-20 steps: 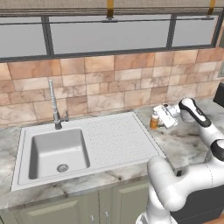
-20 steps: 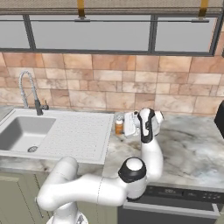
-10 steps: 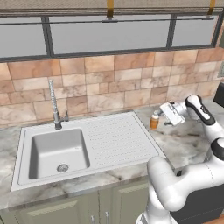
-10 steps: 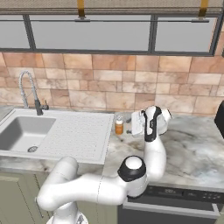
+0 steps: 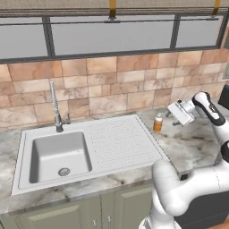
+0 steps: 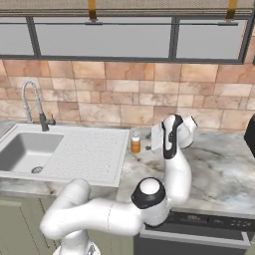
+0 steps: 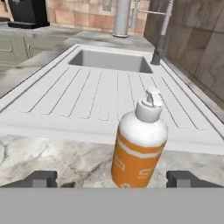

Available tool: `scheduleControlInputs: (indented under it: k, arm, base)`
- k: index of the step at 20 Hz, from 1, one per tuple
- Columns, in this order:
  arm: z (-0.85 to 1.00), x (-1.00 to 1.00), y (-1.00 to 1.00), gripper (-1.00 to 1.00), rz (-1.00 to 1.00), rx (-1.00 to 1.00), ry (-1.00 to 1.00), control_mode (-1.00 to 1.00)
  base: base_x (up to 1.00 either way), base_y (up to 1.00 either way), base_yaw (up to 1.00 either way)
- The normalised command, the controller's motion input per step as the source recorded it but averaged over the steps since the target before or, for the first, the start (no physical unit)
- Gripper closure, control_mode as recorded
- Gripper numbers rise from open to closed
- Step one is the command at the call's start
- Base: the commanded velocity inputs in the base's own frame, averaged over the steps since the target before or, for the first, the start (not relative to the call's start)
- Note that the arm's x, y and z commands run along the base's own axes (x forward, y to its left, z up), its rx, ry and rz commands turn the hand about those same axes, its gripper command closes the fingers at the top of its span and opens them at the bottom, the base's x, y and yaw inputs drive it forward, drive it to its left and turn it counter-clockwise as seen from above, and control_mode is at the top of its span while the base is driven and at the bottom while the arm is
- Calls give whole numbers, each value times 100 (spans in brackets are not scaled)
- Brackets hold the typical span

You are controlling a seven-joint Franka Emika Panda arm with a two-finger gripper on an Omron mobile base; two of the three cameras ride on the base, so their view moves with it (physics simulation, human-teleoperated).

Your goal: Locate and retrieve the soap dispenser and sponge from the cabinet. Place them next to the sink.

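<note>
The soap dispenser [image 5: 158, 122] [image 6: 135, 142] [image 7: 139, 146], an orange bottle with a white pump, stands upright on the marble counter just right of the sink's [image 5: 118, 141] [image 6: 84, 149] [image 7: 100, 96] ribbed drainboard. My gripper [image 5: 172, 118] [image 6: 149, 142] [image 7: 113, 179] is open, low over the counter just right of the bottle. In the hand view the bottle sits between the two fingertips [image 7: 41, 178], with a clear gap on each side. The sponge is out of view.
A chrome spring faucet [image 5: 56, 107] [image 6: 30, 99] rises behind the basin against the tiled wall. A black coffee machine [image 6: 250, 130] [image 7: 28, 13] stands on the counter. Marble counter [image 6: 219, 164] stretches to the right of the bottle.
My gripper has let go of the soap dispenser and drawn back to the right. Its jaws have spread a little wider. The bottle stays upright where it was.
</note>
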Motion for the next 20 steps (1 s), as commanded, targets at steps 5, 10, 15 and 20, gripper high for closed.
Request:
scheduleControlInputs:
  k: [5, 10, 15, 20]
  arm:
    - [10, -72, 21, -100, 10, -23, -3, -100]
    - [21, -76, 16, -100, 10, -21, -12, -100]
    - [48, -56, 8, -100, 10, -18, -18, -100]
    - [63, -48, 2, -100, 15, -11, -22, -100]
  base:
    - [0, 0, 0]
    - [0, 0, 0]
    - [0, 0, 0]
    - [0, 0, 0]
